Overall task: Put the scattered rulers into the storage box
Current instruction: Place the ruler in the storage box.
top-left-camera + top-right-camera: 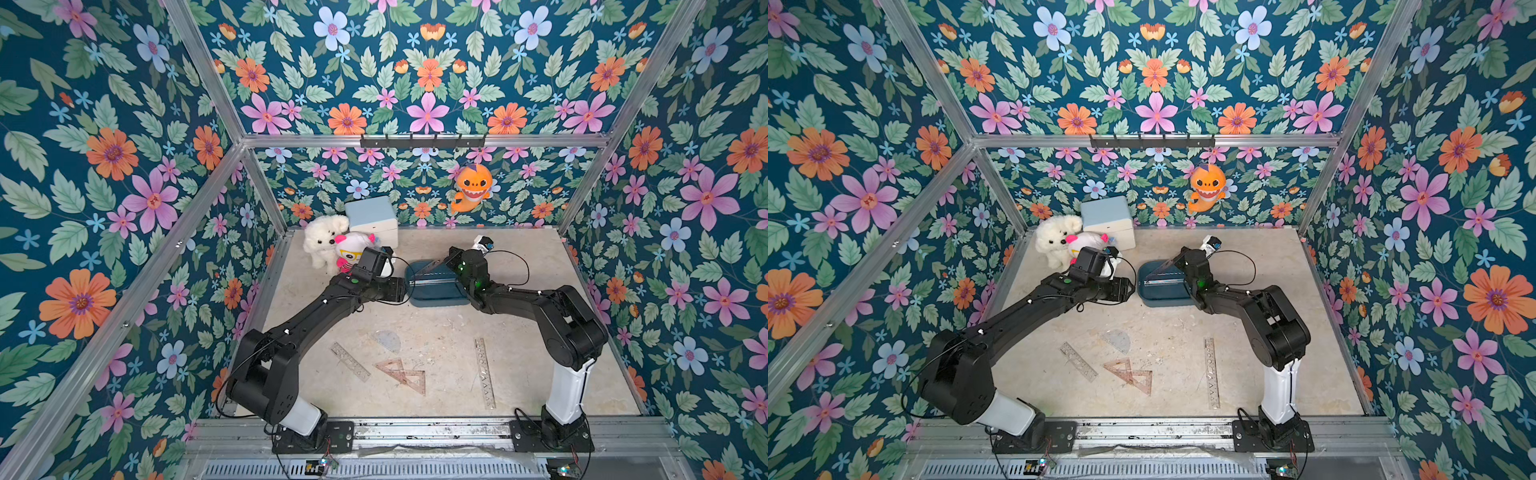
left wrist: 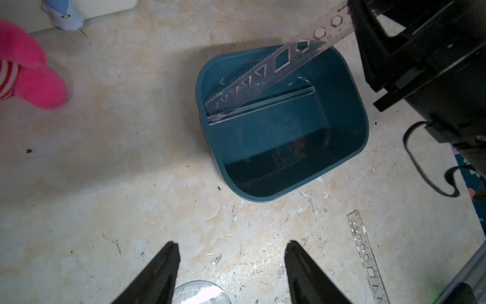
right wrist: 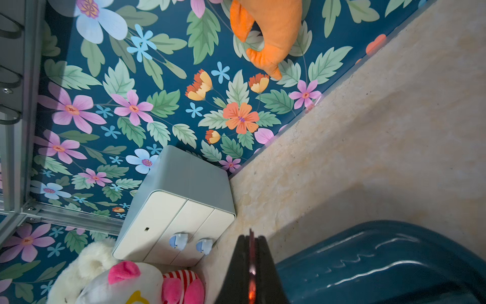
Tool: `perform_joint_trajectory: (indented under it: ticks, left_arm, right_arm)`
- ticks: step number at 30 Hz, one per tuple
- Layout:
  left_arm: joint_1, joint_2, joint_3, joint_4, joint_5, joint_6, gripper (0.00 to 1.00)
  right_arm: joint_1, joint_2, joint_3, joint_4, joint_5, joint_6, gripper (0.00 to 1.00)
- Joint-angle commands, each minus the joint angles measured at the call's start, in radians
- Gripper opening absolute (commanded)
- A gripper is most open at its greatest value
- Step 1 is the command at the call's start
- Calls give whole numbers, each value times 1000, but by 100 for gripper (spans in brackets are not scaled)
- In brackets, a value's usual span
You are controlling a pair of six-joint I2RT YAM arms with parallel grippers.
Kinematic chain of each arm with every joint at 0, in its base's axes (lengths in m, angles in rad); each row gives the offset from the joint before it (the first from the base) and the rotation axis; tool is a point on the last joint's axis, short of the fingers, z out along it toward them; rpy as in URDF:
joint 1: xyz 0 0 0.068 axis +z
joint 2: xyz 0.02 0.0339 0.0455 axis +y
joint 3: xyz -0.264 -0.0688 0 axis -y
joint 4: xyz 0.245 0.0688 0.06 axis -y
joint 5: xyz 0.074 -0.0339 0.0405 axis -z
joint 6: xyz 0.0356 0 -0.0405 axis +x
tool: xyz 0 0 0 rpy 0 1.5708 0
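The dark teal storage box (image 1: 436, 296) (image 2: 263, 198) sits mid-table. My right gripper (image 1: 447, 260) (image 3: 251, 238) is shut on a pinkish stencil ruler (image 2: 284, 60) (image 1: 429, 267) that slants down into the box. A clear ruler (image 2: 260, 105) lies inside the box, beside the held one's lower end. My left gripper (image 2: 231, 247) (image 1: 402, 289) is open and empty, just off the box's left end. On the near table lie a straight ruler (image 1: 350, 361), a protractor (image 1: 388, 340), two overlapping triangles (image 1: 401, 376) and a long stencil ruler (image 1: 485, 372).
At the back left stand a pale blue-and-white cube box (image 1: 372, 220), a white plush dog (image 1: 322, 239) and a pink-and-white plush toy (image 1: 355, 249). An orange plush (image 1: 471, 187) hangs on the back wall. Aluminium frame rails border the table.
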Motion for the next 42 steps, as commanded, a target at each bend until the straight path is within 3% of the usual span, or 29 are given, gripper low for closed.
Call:
perform_joint_trajectory:
  ticks: [1, 8, 17, 23, 30, 34, 38, 42]
  left_arm:
    - [1, 12, 4, -10, 8, 6, 69]
    - [1, 24, 6, -4, 22, 5, 69]
    - [3, 23, 6, 9, 34, -1, 69]
    - [3, 21, 3, 12, 41, -1, 69]
    - [3, 19, 1, 11, 40, 0, 69]
    - [1, 23, -4, 13, 48, -12, 70]
    - [-29, 43, -5, 15, 52, -46, 70]
    - [-88, 65, -21, 26, 34, -93, 71]
  right_arm:
    - [2, 16, -8, 56, -1, 12, 0]
    - [4, 33, -22, 16, -80, -11, 1]
    - [-5, -28, 40, -179, -100, -119, 39]
    - [-28, -66, 104, -325, -84, -179, 51]
    - [-45, -115, 130, -402, -85, -245, 53]
    - [-42, -176, 130, -488, -153, -287, 49]
    - [15, -333, 41, -716, -157, -331, 42]
    - [129, -490, -120, -971, -52, -285, 39]
